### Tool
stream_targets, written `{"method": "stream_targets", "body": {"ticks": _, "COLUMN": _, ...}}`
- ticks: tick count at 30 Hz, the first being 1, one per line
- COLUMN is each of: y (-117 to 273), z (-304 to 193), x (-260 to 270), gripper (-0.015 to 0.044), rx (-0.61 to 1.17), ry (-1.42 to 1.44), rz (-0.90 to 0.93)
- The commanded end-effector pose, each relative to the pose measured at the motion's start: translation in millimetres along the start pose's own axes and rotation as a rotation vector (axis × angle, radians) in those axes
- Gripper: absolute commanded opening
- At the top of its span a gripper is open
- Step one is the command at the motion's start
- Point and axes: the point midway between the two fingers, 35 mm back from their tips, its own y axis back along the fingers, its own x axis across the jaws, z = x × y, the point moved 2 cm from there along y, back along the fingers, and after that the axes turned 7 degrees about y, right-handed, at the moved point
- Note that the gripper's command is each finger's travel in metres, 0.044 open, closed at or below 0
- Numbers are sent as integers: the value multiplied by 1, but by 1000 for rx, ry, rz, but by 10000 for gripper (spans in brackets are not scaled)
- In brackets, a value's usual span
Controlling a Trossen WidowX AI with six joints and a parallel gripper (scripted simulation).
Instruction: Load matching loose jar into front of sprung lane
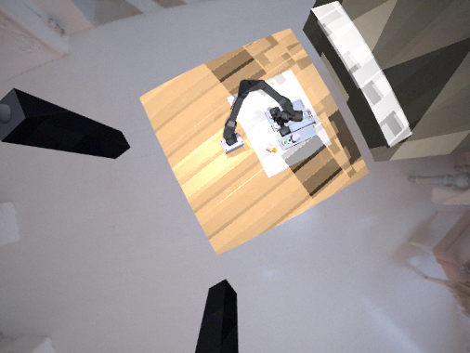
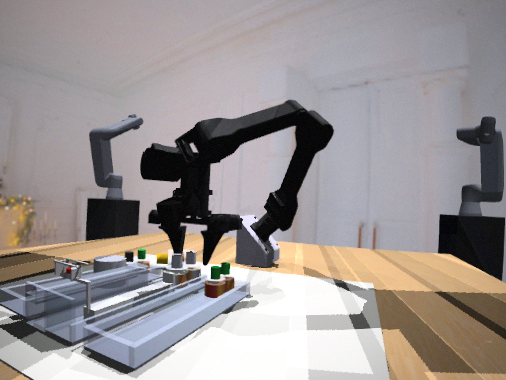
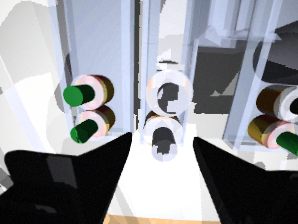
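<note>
A wooden table (image 1: pixel 200 186) (image 2: pixel 440 310) carries a white mat (image 1: pixel 274 163) (image 2: pixel 280 345) (slightly shadowed).

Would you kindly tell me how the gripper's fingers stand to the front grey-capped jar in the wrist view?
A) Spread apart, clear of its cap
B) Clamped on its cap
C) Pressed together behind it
A: the gripper is open, with gaps showing on both sides of the jar's grey cap.
</note>
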Motion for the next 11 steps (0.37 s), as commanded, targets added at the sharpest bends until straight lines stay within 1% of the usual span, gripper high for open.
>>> {"method": "stream_targets", "body": {"ticks": 1, "y": 2, "z": -9, "x": 0, "gripper": 296, "rx": 1, "ry": 1, "rz": -3}}
{"method": "stream_targets", "body": {"ticks": 11, "y": 3, "z": -43, "x": 3, "gripper": 296, "rx": 2, "ry": -1, "rz": -3}}
